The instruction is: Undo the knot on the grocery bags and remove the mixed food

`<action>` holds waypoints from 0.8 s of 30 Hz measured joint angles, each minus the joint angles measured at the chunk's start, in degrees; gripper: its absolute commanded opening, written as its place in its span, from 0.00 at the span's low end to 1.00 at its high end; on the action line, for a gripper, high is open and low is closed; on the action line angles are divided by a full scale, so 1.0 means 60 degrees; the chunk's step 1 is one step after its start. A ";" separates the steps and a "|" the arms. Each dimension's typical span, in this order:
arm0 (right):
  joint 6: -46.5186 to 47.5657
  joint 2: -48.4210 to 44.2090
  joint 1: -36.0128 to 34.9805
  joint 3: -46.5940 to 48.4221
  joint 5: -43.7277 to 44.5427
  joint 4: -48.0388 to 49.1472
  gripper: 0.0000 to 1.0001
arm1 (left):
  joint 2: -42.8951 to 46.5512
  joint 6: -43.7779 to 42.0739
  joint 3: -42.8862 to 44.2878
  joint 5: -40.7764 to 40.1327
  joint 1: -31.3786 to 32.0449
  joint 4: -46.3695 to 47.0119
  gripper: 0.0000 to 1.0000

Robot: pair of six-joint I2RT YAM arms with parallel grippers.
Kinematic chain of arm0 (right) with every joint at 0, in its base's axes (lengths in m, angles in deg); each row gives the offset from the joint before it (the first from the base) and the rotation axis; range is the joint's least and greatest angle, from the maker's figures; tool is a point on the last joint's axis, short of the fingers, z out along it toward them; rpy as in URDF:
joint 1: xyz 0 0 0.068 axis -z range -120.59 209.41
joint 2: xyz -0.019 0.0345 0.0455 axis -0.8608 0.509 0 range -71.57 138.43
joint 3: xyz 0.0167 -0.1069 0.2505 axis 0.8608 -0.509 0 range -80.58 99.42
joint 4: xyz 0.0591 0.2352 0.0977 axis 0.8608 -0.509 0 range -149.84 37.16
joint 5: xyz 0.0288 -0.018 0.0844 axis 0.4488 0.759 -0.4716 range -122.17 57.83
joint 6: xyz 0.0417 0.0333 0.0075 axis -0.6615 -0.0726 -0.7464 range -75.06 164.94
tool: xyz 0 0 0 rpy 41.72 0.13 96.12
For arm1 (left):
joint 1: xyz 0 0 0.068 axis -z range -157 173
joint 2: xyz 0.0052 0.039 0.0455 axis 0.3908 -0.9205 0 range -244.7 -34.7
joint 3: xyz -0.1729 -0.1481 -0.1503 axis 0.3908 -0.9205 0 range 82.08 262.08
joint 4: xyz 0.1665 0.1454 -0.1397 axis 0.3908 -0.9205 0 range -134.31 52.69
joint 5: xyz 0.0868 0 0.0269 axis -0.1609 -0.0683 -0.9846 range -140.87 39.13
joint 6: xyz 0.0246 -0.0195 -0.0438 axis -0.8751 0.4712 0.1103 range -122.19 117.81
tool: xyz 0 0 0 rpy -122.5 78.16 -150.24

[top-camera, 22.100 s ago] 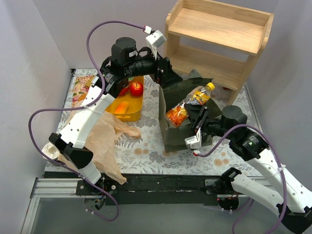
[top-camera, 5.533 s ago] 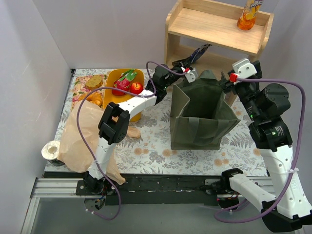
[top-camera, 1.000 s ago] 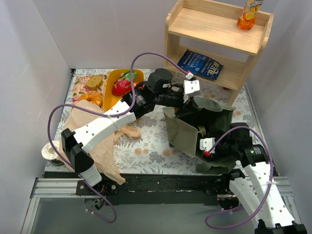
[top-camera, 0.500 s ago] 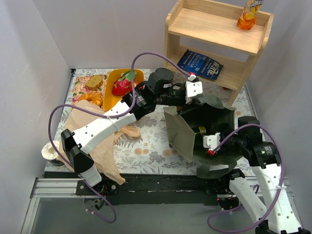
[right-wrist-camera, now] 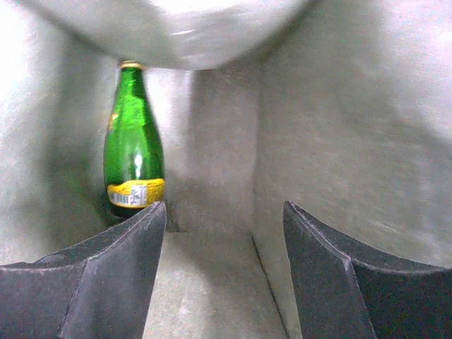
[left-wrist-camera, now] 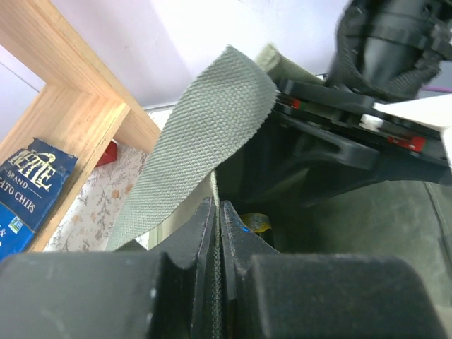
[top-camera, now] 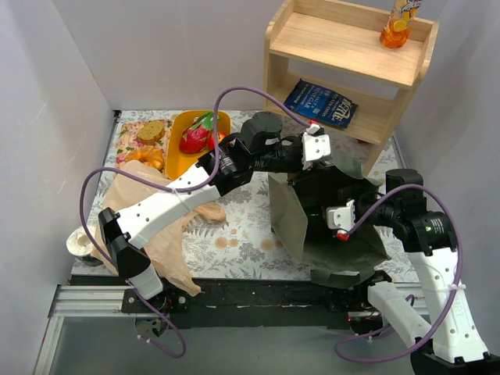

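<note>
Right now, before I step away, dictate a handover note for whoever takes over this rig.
Left gripper: shut on the rim of the green tote, holding it open.
Right gripper: open inside the tote, facing the green bottle.
Done: orange bottle on top shelf, blue packet on lower shelf, bread and donut on the mat, red produce in yellow tray; tan bag slack at left.
Left: lift out the green bottle.

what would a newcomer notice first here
The dark green tote bag in the middle of the overhead view, with both arms at it: the left gripper holds its rim open, and the open right gripper reaches inside. Next comes the green bottle, alone in a corner inside the bag.
</note>
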 measured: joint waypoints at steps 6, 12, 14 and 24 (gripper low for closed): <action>0.1162 -0.1031 -0.0015 -0.1410 0.0561 -0.0608 0.68 | 0.0000 -0.0025 0.0076 -0.0018 0.0069 0.0073 0.00; 0.1690 -0.1825 -0.0015 -0.2492 0.1118 -0.1191 0.75 | 0.0000 -0.0018 0.0160 -0.0044 0.0160 0.0084 0.00; 0.1767 -0.1708 -0.0022 -0.2328 0.0900 -0.1217 0.72 | 0.0000 0.0095 0.0160 -0.0047 0.0189 0.0095 0.00; 0.2302 -0.0066 -0.0022 -0.1781 0.1035 -0.0543 0.71 | 0.0000 0.0459 0.0138 -0.0361 0.0197 0.0087 0.00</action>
